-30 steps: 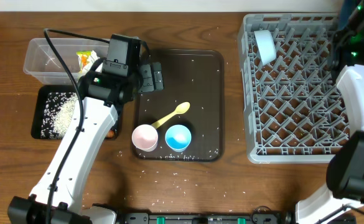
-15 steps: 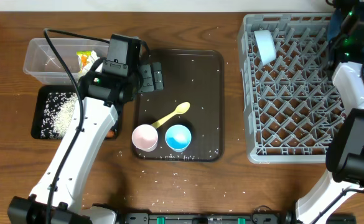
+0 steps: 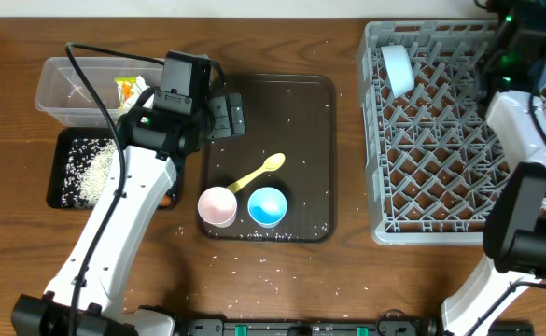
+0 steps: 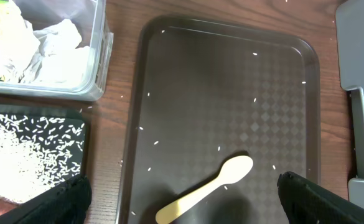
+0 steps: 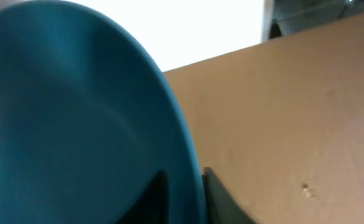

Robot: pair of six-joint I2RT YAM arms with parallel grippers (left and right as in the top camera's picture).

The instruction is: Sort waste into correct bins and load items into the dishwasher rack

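The dark blue dish [image 5: 76, 124] is being stood in the far right corner of the dishwasher rack [image 3: 441, 140]; it is pinched by the right gripper [image 5: 185, 199], the left gripper [image 4: 182, 199] is spread wide and empty, and a clean let-go is needed next.

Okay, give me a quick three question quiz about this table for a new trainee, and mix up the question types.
1. True or false: the yellow spoon lies on the brown serving tray.
2. What is heaped in the black tray? A noodles, B rice, C peas.
3. Fill in: the left gripper hovers with its jaws ___.
Key: 1 true; 2 B; 3 open.
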